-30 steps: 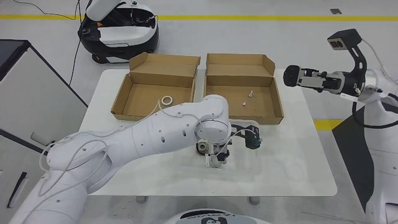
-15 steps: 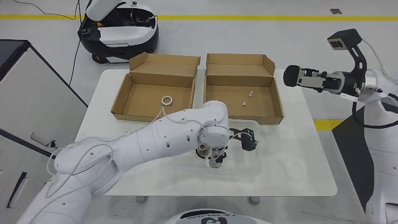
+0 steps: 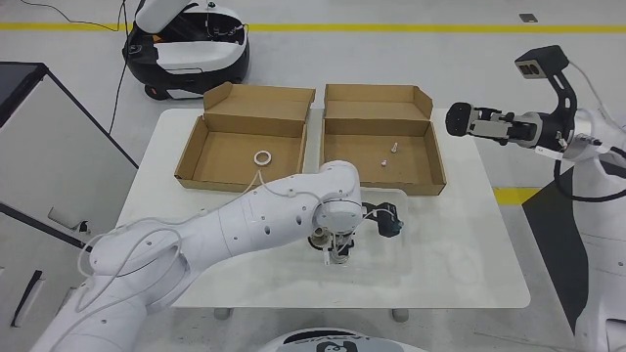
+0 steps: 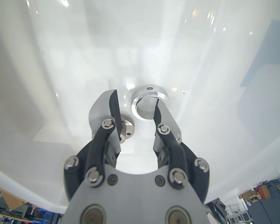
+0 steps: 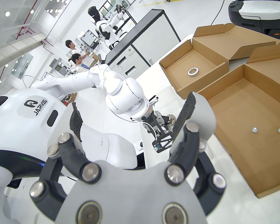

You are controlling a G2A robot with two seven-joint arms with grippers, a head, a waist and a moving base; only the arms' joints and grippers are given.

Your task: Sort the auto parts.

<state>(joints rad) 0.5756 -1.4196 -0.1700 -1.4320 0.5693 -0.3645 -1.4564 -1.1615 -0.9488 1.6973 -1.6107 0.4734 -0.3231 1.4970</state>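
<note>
Left gripper [image 4: 134,97] low in white tray [image 4: 60,47] — jaws apart, one tip at silver ring [image 4: 151,89]. Right gripper [image 5: 131,106] beyond table's [image 3: 460,254] right edge — jaws apart.

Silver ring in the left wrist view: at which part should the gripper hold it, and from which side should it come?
Probably the wall of the silver ring: one finger in the bore, one outside, coming from above. It lies flat in the white tray, bore upward, and a flanged part close beside it leaves little room for a wider pinch.

A robotics lab, with other robots [image 3: 188,44] and a yellow floor line [image 3: 411,27]
</note>
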